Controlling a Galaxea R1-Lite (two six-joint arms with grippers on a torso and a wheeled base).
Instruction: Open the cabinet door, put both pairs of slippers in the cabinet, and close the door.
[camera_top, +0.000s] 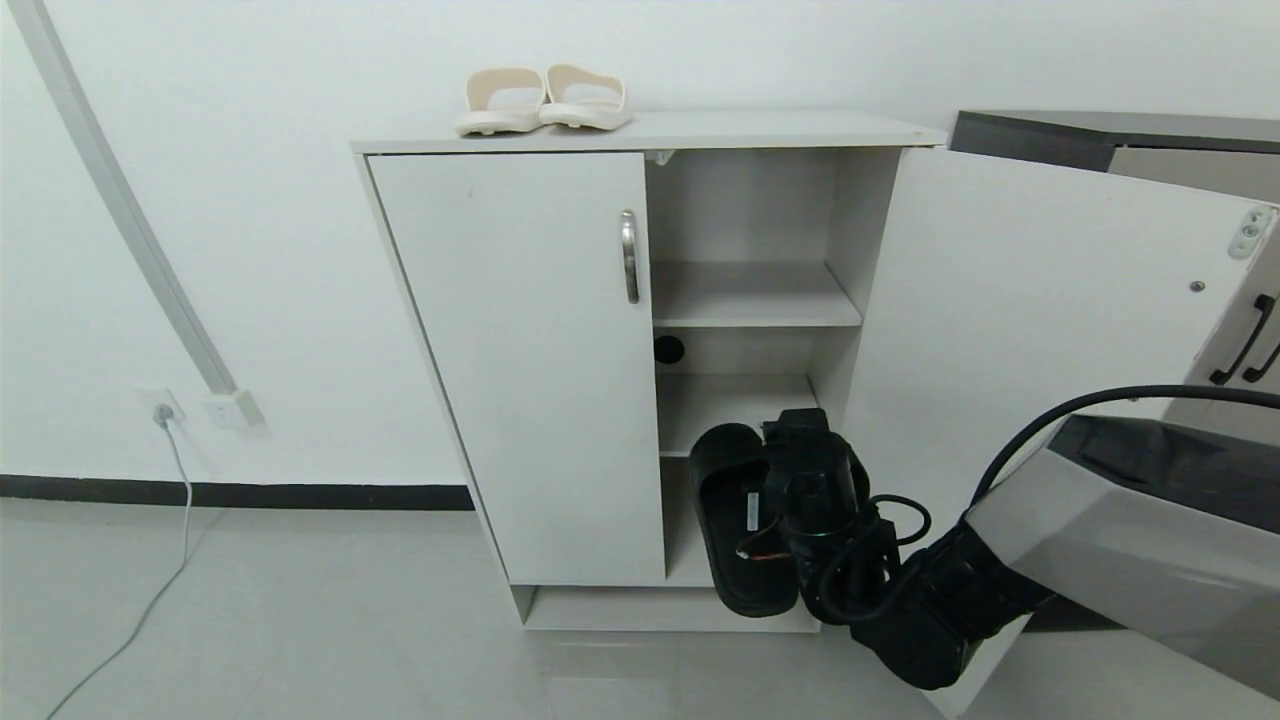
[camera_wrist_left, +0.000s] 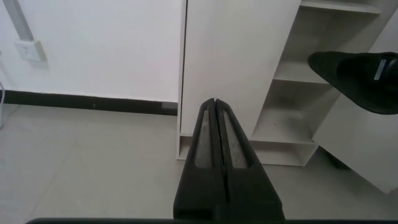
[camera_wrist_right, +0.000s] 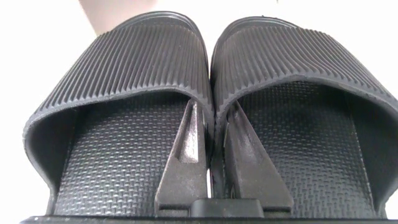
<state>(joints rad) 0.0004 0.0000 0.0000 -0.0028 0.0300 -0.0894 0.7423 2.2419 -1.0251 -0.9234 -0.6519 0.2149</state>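
The right tool (camera_wrist_right: 214, 158) has a finger inside each of the black slippers (camera_top: 740, 520) and pinches their two inner strap walls together, so the pair hangs as one bundle at the mouth of the cabinet's right half, toes up and level with the front edge of the middle shelf (camera_top: 735, 405). To place them well, the pair probably has to be tipped flatter and carried either under that edge into the bottom compartment (camera_top: 685, 540) or lifted clear onto the shelf. The pinch should be let go only once the soles rest flat and sit far enough in for the door to shut. The left tool (camera_wrist_left: 215, 134) is pressed together on nothing, held back over the floor (camera_top: 300, 620) on the near left, well apart from the cabinet. The open door (camera_top: 1020, 330) stands swung out to the right, just beside the working arm, and a wide elbow could knock it. The closed left door (camera_top: 520, 370) with its handle (camera_top: 629, 256) narrows the opening on the other side. Farther in, the upper shelf (camera_top: 750, 295) is bare and a dark round hole (camera_top: 669, 349) shows in the back wall. The cream slippers (camera_top: 545, 100) lie side by side on the cabinet top (camera_top: 760, 128) at its left, not yet stowed. A wall socket (camera_top: 160, 408) and its cable (camera_top: 165, 560) lie far left, out of the way.
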